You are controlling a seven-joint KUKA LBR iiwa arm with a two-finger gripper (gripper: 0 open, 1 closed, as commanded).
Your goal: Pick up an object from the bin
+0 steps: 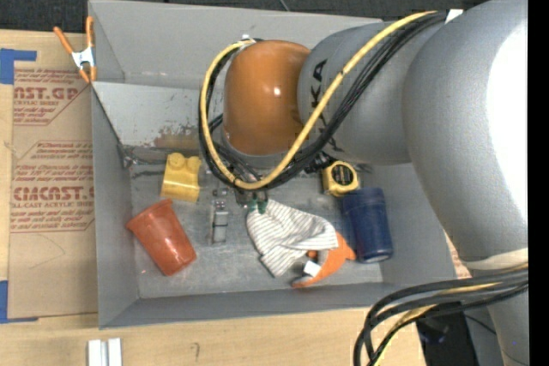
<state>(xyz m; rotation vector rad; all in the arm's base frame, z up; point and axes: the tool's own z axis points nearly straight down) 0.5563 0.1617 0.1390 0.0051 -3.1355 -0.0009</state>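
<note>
My gripper (pixel 238 214) hangs below the orange wrist cover, low over the middle of the bin floor. It is open, with one grey fingertip (pixel 220 224) showing on the left and the other at the edge of a striped white cloth (pixel 287 237). Nothing sits between the fingers. A yellow toy block (pixel 181 177) lies just up and left of the gripper. An orange-red cup (pixel 163 237) lies on its side to the left.
Right of the cloth lie a dark blue cylinder (pixel 367 224), a yellow tape measure (pixel 340 177) and an orange-and-white piece (pixel 324 265) peeking from under the cloth. The arm and its cables cover the bin's upper right.
</note>
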